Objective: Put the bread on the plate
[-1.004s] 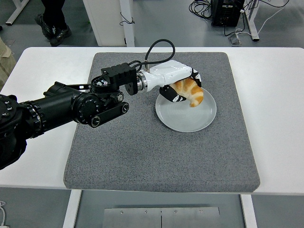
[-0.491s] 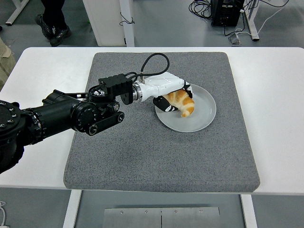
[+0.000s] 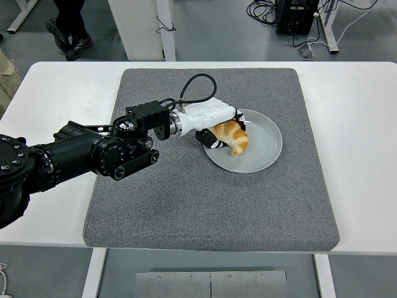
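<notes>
The left hand (image 3: 218, 126), fingers still grasping the bread (image 3: 232, 135), is sliding it back toward the plate's (image 3: 268, 149) left rim, lowering for release.

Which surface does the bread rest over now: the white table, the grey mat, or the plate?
The plate: the bread, held in the left hand, lies over its left part, while the grey mat and white table lie beneath and around.
</notes>
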Controlling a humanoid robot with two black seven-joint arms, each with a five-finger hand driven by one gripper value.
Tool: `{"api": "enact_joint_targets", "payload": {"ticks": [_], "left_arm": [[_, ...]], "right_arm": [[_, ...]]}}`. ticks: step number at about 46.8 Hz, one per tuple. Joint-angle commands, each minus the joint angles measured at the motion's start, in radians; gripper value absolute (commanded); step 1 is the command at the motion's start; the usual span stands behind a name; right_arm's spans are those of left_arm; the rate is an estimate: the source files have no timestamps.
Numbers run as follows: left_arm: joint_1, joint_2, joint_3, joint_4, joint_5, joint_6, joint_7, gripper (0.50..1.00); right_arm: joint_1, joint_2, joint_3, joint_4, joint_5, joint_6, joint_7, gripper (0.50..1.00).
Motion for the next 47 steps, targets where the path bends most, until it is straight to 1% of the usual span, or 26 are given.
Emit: {"api": "enact_joint_targets", "payload": {"ticks": [1, 27, 28, 29, 30, 32, 34, 36, 40, 47], "left_arm": [[0.001, 0.0, 0.0, 0.0, 0.0, 0.0, 0.0, 0.5], [0.007, 0.0, 0.0, 0.006, -0.015, -0.002, 0.002, 0.5], [0.007, 0.0, -0.001, 0.006, -0.015, -0.003, 0.002, 0.519], [0.007, 0.0, -0.001, 0.004, -0.015, -0.003, 0.002, 0.677], [0.007, 0.0, -0.001, 0.004, -0.015, -0.002, 0.002, 0.759], [0.007, 0.0, -0.003, 0.004, -0.017, -0.003, 0.002, 0.77], [0.007, 0.0, -0.003, 0.004, -0.018, -0.006, 0.002, 0.795], [0.007, 0.0, -0.003, 0.004, -0.023, -0.006, 0.002, 0.808], [0.006, 0.0, -0.003, 0.004, -0.027, -0.008, 0.002, 0.86], [-0.005, 0.0, -0.003, -0.006, -0.027, -0.01, 0.0, 0.902]], "right_arm": [[0.0, 0.0, 0.0, 0.001, 0.0, 0.0, 0.0, 1.0], [0.0, 0.0, 0.0, -0.001, 0.0, 0.0, 0.0, 1.0], [0.0, 0.0, 0.0, -0.001, 0.0, 0.0, 0.0, 1.0], [0.0, 0.0, 0.0, -0.001, 0.0, 0.0, 0.0, 1.0], [0.0, 0.0, 0.0, -0.001, 0.0, 0.0, 0.0, 1.0], [0.0, 0.0, 0.0, -0.001, 0.0, 0.0, 0.0, 1.0], [0.0, 0.0, 0.0, -0.001, 0.0, 0.0, 0.0, 1.0], [0.0, 0.0, 0.0, -0.001, 0.0, 0.0, 0.0, 1.0], [0.0, 0.0, 0.0, -0.001, 0.0, 0.0, 0.0, 1.0], [0.0, 0.0, 0.0, -0.001, 0.0, 0.0, 0.0, 1.0]]}}
